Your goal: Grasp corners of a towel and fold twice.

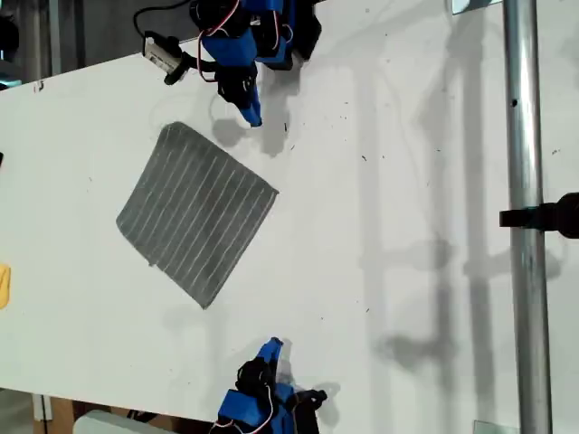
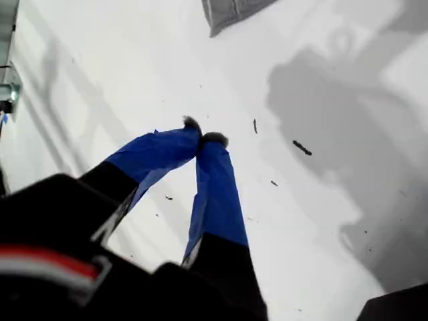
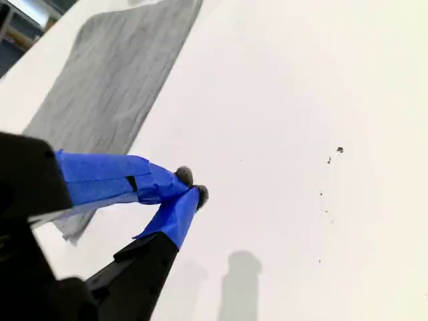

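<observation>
Layout, as you find it:

- Tabletop (image 1: 380, 108): carries everything listed below.
- Towel (image 1: 197, 212): lies flat on the tabletop, left of centre in the exterior view, turned so its corners point toward the frame edges.
- My first claw (image 1: 274, 344): at the exterior view's bottom edge, over bare tabletop, near the towel's lowest corner (image 1: 206, 306) but apart from it.
- My second claw (image 1: 253, 116): at the exterior view's top, to the right of the towel's uppermost corner (image 1: 177, 125), not touching it.
- Small object (image 1: 3, 286): at the exterior view's left edge, well apart from the towel.
- Pole (image 1: 523, 136): runs top to bottom at the exterior view's right, with a clamp (image 1: 552, 215) on it.
</observation>
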Robot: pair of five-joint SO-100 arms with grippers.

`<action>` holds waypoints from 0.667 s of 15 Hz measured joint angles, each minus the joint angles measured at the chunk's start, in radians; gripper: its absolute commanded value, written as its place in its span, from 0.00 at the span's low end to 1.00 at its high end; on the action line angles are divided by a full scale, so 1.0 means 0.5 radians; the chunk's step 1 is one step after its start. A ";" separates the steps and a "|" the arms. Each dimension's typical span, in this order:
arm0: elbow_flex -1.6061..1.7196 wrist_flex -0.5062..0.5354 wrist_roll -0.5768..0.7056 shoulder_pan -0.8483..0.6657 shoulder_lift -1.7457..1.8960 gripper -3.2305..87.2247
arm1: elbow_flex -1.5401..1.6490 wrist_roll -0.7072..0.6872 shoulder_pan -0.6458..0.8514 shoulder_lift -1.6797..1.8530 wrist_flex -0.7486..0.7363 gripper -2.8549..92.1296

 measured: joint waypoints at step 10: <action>-1.832 0.264 1.325 -0.785 -1.908 0.00 | -1.212 -0.555 0.006 -1.439 -0.120 0.03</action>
